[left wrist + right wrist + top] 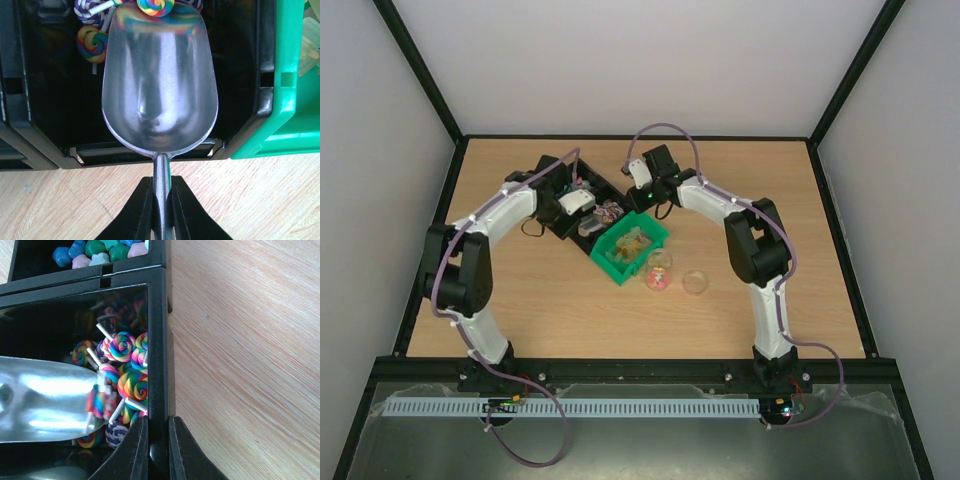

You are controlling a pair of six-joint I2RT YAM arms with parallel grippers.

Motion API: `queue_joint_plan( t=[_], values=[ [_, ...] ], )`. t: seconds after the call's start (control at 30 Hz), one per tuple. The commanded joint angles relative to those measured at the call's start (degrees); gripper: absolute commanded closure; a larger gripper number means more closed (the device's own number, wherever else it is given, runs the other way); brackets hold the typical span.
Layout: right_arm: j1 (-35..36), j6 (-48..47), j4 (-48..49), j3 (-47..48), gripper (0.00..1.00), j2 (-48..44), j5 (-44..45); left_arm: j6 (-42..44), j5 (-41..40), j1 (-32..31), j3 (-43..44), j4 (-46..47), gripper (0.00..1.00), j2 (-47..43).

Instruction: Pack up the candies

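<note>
Pale, plain walls close in a worktop [520, 310] of light wood grain, edged by a black frame. Near its middle lies a black bin [157, 340] of glossy moulded plastic, with straight walls and several compartments. A green bin [630, 250] of the same boxy make sits just beside it.

The left jaws are closed tight on the thin round handle of a metal scoop [160, 85]. Its bowl is polished, rounded and mirror-bright, and it reaches out over the black bin's dark compartment.

The candies [125, 375] lie heaped in that compartment against its far wall. They are small spiral-striped discs in rainbow colours on thin white sticks. One touches the scoop's front lip, and the rest of the bowl is bare metal. The next compartment holds small glossy sweets [95, 252] in blue, green and pink. Pale yellowish pieces [635, 243] fill the green bin.

The right jaws are pinched on the black bin's side wall, one finger inside and one outside.

A clear round jar [660, 270] with something pink inside lies on the worktop beside the green bin. A clear round lid [696, 282] lies near it.
</note>
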Motion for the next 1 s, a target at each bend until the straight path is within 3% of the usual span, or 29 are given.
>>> queue_joint_plan(
  t=[0.0,0.47,0.67,0.97],
  values=[
    [1.05,-0.69,-3.18,-1.71,0.99,-0.66,-6.77,-2.91,-0.27,-2.42,-0.89,2.84,0.98,6.92],
    [1.06,-2.23,-2.78,-2.99,0.99,-1.24,-9.97,-5.65,11.51,-1.91,-7.24,18.39,0.98,5.13],
    [1.12,-2.83,-2.81,-3.67,0.99,-1.69,-10.94,-6.25,10.05,-1.79,-6.34,17.34,0.98,6.05],
    [1.23,-2.53,-2.97,-3.49,0.99,-1.25,-11.88,-7.64,7.71,-4.12,-8.35,23.92,0.98,8.52]
  ],
)
